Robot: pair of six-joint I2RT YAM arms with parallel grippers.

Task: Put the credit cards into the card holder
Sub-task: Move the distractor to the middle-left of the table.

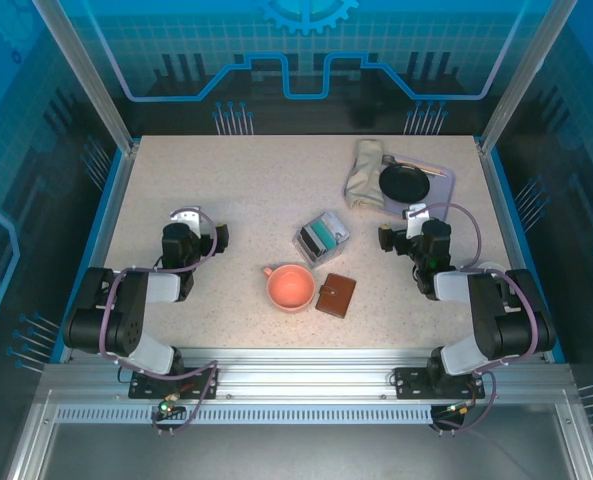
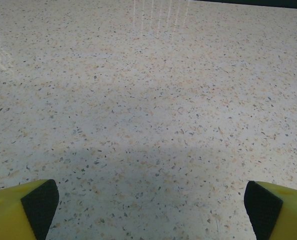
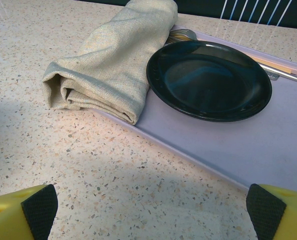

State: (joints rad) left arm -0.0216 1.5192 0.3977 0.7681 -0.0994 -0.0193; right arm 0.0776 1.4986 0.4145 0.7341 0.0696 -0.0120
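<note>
The card holder (image 1: 336, 295) is a small brown wallet lying closed near the table's middle front. Just behind it stands a clear grey-rimmed tray (image 1: 307, 247) with the credit cards (image 1: 323, 236), teal and pale grey, inside. My left gripper (image 1: 194, 222) hovers low over bare table at the left, well away from both; its yellow, black-padded fingers (image 2: 38, 205) stand wide apart with nothing between them (image 2: 151, 205). My right gripper (image 1: 408, 225) is to the right of the tray, open and empty too (image 3: 151, 207), and faces the table's back edge.
A pink cup (image 1: 290, 287) stands directly left of the wallet. At the far right a lavender tray (image 3: 248, 150) carries a black plate (image 3: 208, 80), a folded beige cloth (image 3: 113, 60) and cutlery (image 3: 281, 70). Blue walls edge the table.
</note>
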